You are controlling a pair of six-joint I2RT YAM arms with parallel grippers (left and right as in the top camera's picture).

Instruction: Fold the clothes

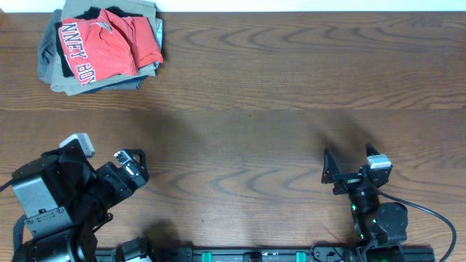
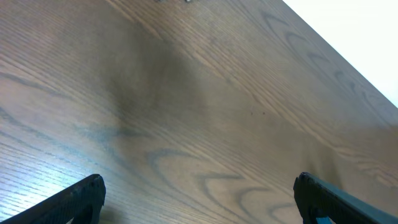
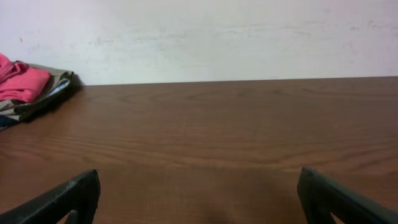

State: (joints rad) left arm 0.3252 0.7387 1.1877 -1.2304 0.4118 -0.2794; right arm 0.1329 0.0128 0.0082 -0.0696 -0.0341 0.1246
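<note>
Coral-red T-shirt point(image 1: 111, 48) atop the far-left pile point(image 1: 52, 70) shows white letters "NNEY".

The wooden table point(image 1: 277, 94) carries a pile of garments point(image 1: 67, 86) at its far-left corner.

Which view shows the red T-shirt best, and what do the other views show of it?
Overhead: the T-shirt lies atop a pile at the table's far left corner, white lettering visible. The right wrist view catches only a red edge at its left border. The left wrist view shows none of it.

Brown wooden table point(image 1: 277, 87), folded grey-khaki garments point(image 1: 51, 73)
</note>
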